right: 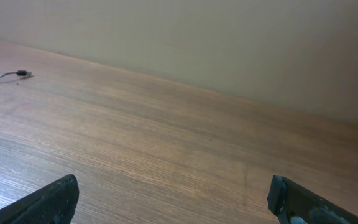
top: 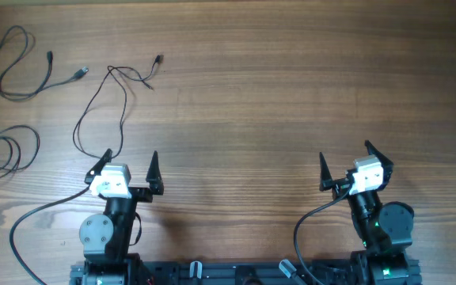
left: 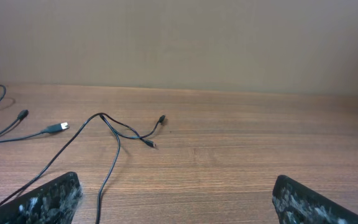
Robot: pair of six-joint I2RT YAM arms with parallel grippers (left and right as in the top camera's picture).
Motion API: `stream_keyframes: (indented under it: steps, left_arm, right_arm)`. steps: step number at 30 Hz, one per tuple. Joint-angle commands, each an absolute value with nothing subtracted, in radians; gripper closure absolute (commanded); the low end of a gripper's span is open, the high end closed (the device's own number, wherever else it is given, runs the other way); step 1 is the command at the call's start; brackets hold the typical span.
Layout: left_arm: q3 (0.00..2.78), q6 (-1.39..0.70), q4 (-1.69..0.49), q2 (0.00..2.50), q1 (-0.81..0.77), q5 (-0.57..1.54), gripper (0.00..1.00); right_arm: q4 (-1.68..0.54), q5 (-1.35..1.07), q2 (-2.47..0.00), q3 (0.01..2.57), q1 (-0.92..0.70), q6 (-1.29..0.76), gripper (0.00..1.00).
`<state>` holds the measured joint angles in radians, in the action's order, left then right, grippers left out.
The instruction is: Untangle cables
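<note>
Three thin black cables lie apart on the left of the wooden table. One cable (top: 18, 67) loops at the far left back, its plug ends near the middle cable. A second cable (top: 6, 149) is coiled at the left edge. The third cable (top: 105, 99) runs from its plugs down toward my left gripper (top: 131, 165); in the left wrist view (left: 114, 158) it passes between the fingers of the left gripper (left: 176, 199), which is open and empty. My right gripper (top: 344, 162) is open and empty over bare wood, seen also in the right wrist view (right: 173, 199).
The wooden table (top: 252, 95) stretches to a plain wall behind. Thicker black arm cables (top: 38, 214) trail by the arm bases at the front edge. A plug end (right: 22, 74) shows far left in the right wrist view.
</note>
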<state>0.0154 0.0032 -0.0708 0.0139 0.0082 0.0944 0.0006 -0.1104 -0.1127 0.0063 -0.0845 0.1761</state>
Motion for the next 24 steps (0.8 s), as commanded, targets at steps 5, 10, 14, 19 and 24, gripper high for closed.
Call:
stream_keyframes:
  steps: [5, 10, 14, 19, 24]
  left_arm:
    - [0.007, 0.019, -0.07, 0.007, 0.004, 0.081, 0.0]
    - [0.007, 0.019, -0.07, 0.007, 0.004, 0.081, 0.0]
    - [0.007, 0.019, -0.07, 0.007, 0.004, 0.081, 0.0]
    - [0.007, 0.019, -0.07, 0.007, 0.004, 0.081, 0.0]
    - [0.007, 0.019, -0.07, 0.007, 0.004, 0.081, 0.0]
  right_arm:
    - [0.013, -0.204, -0.004, 0.005, -0.005, 0.123, 0.0]
    - [0.014, -0.207, -0.003, 0.005, 0.02, 0.131, 0.0]
    - [0.012, -0.203, -0.002, 0.005, 0.02, 0.131, 0.0]
    - [0.011, -0.203, -0.002, 0.005, 0.02, 0.132, 0.0]
    - [0.012, -0.202, -0.002, 0.005, 0.02, 0.131, 0.0]
